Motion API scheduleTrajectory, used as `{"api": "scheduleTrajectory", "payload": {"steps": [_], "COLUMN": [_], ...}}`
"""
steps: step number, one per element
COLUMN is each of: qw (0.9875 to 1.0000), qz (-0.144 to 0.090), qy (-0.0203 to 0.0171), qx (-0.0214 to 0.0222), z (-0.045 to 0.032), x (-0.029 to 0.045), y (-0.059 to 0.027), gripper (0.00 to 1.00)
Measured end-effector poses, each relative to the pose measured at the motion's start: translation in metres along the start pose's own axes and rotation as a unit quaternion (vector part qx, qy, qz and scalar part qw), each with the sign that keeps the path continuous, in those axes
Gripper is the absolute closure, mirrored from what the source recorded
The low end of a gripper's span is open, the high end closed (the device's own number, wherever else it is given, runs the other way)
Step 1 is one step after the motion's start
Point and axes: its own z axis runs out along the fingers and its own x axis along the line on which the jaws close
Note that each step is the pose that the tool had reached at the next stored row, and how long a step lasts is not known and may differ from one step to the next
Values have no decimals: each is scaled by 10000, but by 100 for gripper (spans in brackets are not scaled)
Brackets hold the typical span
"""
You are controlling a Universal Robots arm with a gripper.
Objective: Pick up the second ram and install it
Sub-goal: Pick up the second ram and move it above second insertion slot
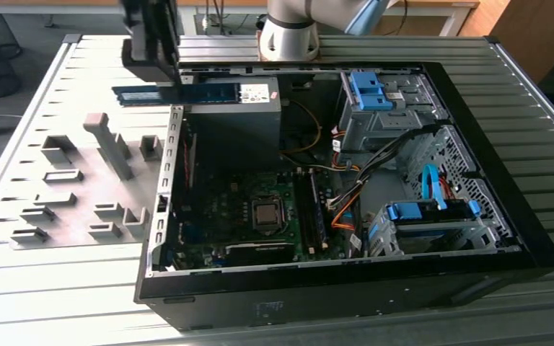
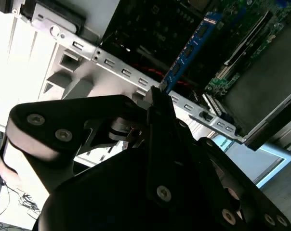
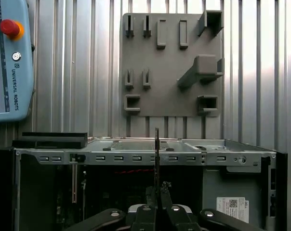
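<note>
Gripping the second ram (image 1: pixel 176 94) by its flat faces, the gripper (image 1: pixel 152 61) hangs over the far end of the left rim of the open computer case (image 1: pixel 354 288).

In both wrist views the jaws are shut narrow on the stick: in the second wrist view its blue board with black chips (image 2: pixel 186 53) sticks out from between the fingertips (image 2: pixel 157 103), and in the first wrist view it shows edge-on as a thin dark line (image 3: pixel 156 159) above the gripper (image 3: pixel 157 204). Below lies the case's perforated metal rim (image 3: pixel 136 157); farther off, the gray holder plate (image 3: pixel 172 67) rests on the ribbed table (image 3: pixel 261 72), just beside the case's side wall. Inside the case, the motherboard (image 1: pixel 248 209) lies flat.
</note>
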Motion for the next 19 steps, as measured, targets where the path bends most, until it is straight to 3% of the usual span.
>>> {"api": "scheduleTrajectory", "payload": {"steps": [19], "qw": [10000], "qz": [0], "qy": [1], "qx": [0], "z": [9], "x": [-5], "y": [-862], "gripper": [86]}}
